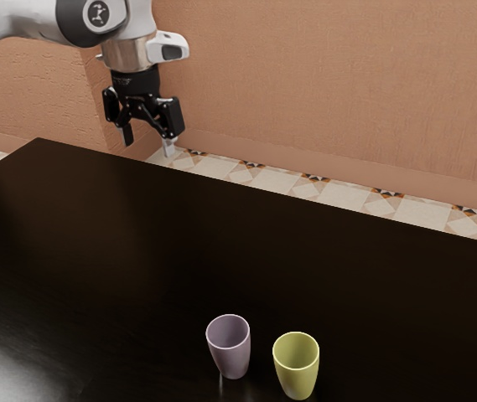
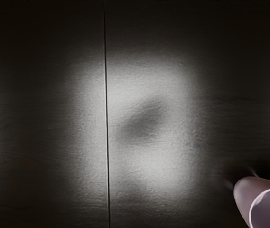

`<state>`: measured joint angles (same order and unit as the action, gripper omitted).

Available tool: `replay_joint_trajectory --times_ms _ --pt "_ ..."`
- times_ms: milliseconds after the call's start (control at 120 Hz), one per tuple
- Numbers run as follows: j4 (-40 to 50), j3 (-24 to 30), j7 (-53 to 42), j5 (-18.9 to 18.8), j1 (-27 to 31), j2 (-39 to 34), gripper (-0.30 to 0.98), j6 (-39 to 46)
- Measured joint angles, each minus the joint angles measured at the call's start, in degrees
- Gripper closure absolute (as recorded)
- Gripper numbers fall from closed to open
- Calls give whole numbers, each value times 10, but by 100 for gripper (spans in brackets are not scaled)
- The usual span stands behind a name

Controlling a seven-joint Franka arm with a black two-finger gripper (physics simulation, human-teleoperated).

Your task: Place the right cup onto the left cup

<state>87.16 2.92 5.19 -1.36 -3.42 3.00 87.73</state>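
Work looks entirely ahead: the yellow-green cup (image 1: 297,375) and lilac cup (image 1: 231,358) stand upright, near each other but unstacked, on the dark desk (image 1: 137,243), while the empty hand (image 1: 147,141) hangs open, with grasping, lifting and stacking left.

So you've got a dark, glossy bench (image 1: 137,226) below the end effector (image 1: 147,144), with a thin straight seam (image 2: 107,118) and a pale patch of shine (image 2: 92,85) in your wrist view. Behind the end effector in your exterior view there's a textured, kinda terracotta wall (image 1: 347,84) with a baseboard (image 1: 347,173), plus patterned floor tiles (image 1: 339,193) past the bench's far edge.
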Motion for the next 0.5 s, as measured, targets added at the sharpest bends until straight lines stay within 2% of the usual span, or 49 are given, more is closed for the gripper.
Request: replay_joint_trajectory --times_ms 250,500 --pt "-4 1 -11 0 -7 7 0 7" --pt "-11 0 -17 0 -54 47 0 16"
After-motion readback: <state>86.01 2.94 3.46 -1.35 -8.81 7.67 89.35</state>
